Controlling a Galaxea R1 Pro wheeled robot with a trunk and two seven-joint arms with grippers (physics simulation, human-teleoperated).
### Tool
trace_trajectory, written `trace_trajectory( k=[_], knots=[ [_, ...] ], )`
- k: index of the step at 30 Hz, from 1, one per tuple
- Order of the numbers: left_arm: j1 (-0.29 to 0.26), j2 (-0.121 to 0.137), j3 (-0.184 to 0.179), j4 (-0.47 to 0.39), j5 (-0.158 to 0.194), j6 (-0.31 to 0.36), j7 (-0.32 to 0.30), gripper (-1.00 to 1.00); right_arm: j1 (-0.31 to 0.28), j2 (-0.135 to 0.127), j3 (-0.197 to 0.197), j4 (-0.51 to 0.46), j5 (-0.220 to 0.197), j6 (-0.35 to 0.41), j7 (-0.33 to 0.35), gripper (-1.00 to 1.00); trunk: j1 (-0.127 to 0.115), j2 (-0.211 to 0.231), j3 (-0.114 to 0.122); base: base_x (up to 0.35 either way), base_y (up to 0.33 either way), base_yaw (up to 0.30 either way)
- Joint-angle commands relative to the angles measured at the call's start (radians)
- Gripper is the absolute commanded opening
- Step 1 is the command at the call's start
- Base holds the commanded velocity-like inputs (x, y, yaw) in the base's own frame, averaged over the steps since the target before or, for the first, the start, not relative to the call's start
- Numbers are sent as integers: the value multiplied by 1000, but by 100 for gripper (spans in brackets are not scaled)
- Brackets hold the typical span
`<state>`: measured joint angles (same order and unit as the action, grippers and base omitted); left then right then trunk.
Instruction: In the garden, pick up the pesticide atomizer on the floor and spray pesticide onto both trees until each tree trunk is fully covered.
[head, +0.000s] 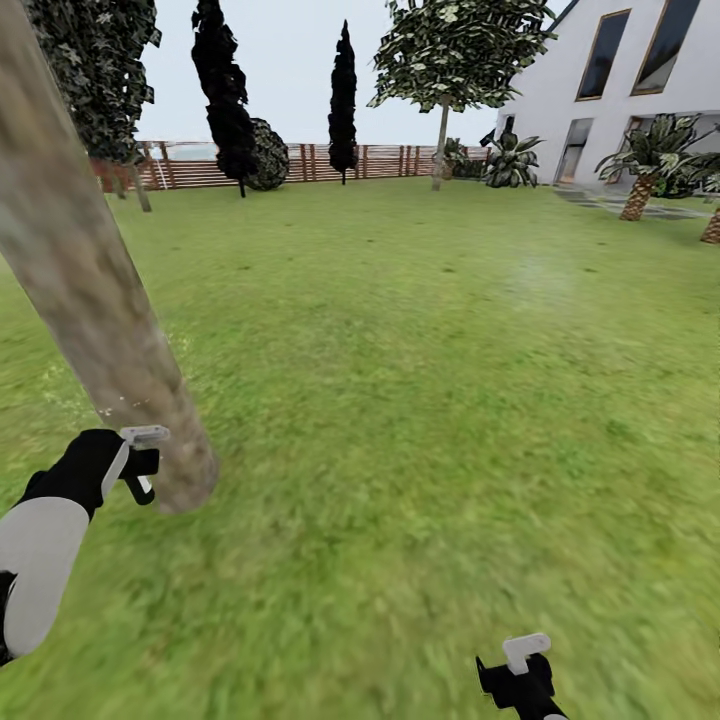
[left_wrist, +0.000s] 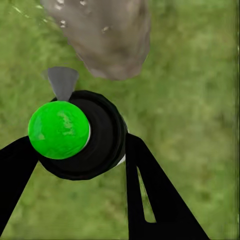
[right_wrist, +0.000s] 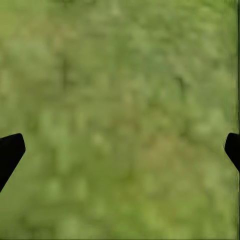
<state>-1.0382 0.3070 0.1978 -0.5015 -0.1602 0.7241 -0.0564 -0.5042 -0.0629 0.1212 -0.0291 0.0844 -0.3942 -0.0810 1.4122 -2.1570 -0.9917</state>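
Note:
A thick mottled beige-grey tree trunk (head: 95, 290) slants across the left of the head view down to the lawn. My left gripper (head: 140, 470) hangs right beside its base, shut on the pesticide atomizer (left_wrist: 75, 135), a black body with a bright green cap. The atomizer's grey nozzle (left_wrist: 62, 82) points at the trunk's foot (left_wrist: 107, 40), where a few white specks of pesticide (left_wrist: 62, 22) sit on the bark. A second pale-trunked tree (head: 440, 130) stands far off by the fence. Low over the grass, my right gripper (head: 520, 680) is open, fingers wide apart (right_wrist: 120, 145).
Green lawn (head: 420, 400) stretches ahead to a brown slat fence (head: 330, 160). Black thin-stemmed trees (head: 343, 95) and a round bush (head: 265, 155) line the fence. A white house (head: 610, 90) with palms (head: 645, 170) stands at the far right.

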Motion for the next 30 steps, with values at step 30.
trace_trajectory(
  k=[30],
  knots=[
    [7,1,2,-116,-1,99,1,-100,0,0,0,0,0,0,0,100,0,0,0,175,-220,158]
  ],
)
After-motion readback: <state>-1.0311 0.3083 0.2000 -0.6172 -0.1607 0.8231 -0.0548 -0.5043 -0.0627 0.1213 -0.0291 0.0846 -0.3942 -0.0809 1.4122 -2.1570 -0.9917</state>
